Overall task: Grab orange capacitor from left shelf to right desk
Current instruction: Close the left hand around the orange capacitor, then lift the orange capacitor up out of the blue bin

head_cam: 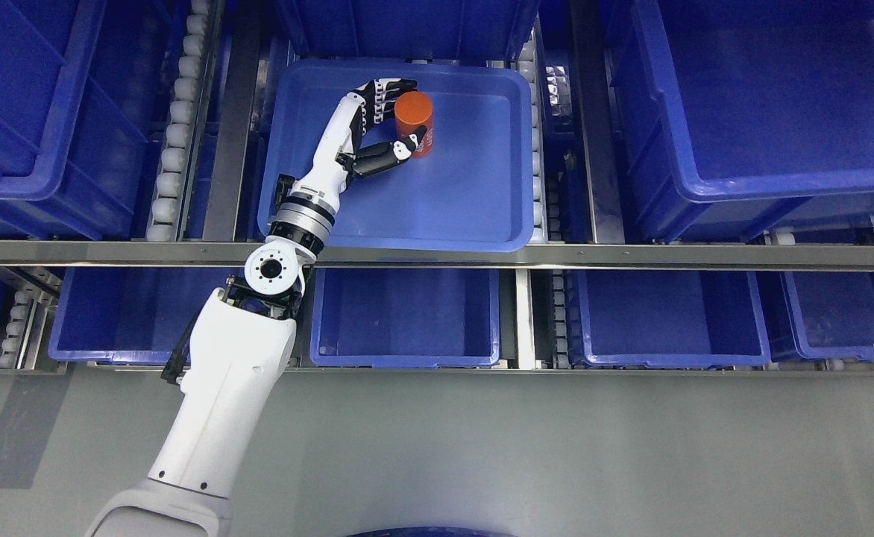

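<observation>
Left hand [383, 119]: reached into the shallow blue tray [474, 216] on the upper shelf level; fingers [381, 93] curled round the far side of the orange can, thumb [396, 153] pressed on its near side. Grip is closed on the can.
Orange can [414, 118]: upright in the tray's upper-middle part, held betw. fingers and thumb; whether its base touches the tray floor can't be told.
Left arm [228, 380]: white, comes in from bottom left, crosses the metal shelf rail [631, 256].
Surroundings: deep blue bins [765, 112] seen either side and below; grey floor [556, 455] at bottom.
Right hand: not seen.
</observation>
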`<state>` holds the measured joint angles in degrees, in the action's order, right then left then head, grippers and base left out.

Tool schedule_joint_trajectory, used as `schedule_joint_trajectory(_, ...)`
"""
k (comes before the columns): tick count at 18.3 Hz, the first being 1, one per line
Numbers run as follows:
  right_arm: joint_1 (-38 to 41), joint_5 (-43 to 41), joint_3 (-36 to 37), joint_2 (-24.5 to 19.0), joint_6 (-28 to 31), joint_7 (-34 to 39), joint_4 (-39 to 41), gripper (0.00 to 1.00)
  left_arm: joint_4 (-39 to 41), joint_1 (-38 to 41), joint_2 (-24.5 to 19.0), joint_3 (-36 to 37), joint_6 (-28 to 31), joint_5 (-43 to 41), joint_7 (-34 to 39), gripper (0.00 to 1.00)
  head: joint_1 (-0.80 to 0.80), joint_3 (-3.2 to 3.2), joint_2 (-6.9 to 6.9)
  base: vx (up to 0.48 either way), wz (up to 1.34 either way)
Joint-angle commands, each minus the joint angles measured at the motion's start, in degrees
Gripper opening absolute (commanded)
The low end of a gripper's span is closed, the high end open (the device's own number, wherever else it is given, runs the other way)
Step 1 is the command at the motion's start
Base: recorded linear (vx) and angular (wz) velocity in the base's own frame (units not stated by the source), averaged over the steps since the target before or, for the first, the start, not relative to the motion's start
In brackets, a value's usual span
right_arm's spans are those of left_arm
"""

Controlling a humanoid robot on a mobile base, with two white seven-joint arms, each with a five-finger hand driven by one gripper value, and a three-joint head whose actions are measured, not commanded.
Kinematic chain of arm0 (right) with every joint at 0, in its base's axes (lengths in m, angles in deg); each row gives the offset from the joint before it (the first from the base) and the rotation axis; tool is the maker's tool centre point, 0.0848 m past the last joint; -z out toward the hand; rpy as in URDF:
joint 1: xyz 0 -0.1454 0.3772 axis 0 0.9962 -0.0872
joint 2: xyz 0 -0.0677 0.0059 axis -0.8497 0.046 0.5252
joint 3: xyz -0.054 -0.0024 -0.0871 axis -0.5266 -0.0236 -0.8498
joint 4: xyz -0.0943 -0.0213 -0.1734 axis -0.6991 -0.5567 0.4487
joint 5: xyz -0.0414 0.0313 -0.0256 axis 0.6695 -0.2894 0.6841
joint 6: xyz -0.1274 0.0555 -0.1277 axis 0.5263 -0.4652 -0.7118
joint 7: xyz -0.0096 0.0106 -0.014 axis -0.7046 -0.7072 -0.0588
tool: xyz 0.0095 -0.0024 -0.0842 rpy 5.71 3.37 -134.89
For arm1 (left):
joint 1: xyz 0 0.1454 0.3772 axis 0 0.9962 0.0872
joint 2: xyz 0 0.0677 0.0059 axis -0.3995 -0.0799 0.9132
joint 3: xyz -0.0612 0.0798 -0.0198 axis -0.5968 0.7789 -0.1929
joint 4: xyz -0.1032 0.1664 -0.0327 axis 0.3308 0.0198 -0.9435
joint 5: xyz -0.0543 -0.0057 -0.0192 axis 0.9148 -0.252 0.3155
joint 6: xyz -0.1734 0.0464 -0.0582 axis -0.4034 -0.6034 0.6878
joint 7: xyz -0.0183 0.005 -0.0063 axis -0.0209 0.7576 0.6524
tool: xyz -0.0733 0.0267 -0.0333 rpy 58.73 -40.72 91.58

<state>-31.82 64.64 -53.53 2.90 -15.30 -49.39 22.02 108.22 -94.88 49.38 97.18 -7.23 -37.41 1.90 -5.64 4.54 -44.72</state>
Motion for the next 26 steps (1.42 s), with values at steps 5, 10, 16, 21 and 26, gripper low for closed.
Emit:
schedule_joint_trajectory(5, -0.09, 0.0, 0.62, 1.0, -0.12, 0.05, 1.93, 1.0, -2.48, 0.21, -1.0, -3.55, -4.78, 0.79, 0.24, 0.0, 0.0, 0.0, 0.0, 0.0, 0.0)
schedule_joint_trajectory(10, -0.09, 0.0, 0.62, 1.0, -0.12, 0.05, 1.93, 1.0, 1.02, 0.56, -1.0, -6.71, -8.21, 1.14, -0.12, 0.0, 0.0, 0.0, 0.0, 0.0, 0.0)
schedule_joint_trajectory(16, -0.09, 0.0, 0.62, 1.0, -0.12, 0.05, 1.93, 1.0, 10.7, 3.63, -1.0, -6.28, -8.48, 1.23, -2.22, 0.01, 0.0, 0.0, 0.0, 0.0, 0.0)
schedule_joint_trajectory(21, -0.09, 0.0, 0.62, 1.0, -0.04, 0.05, 1.93, 1.0, 13.16, 4.17, -1.0, -6.28, -11.28, 1.23, -4.77, 0.01, 0.0, 0.0, 0.0, 0.0, 0.0)
schedule_joint_trajectory(26, -0.09, 0.0, 0.62, 1.0, -0.04, 0.05, 1.93, 1.0, 13.96, 4.52, -1.0, -6.28, -12.61, 1.23, -6.18, 0.01, 0.0, 0.0, 0.0, 0.0, 0.0)
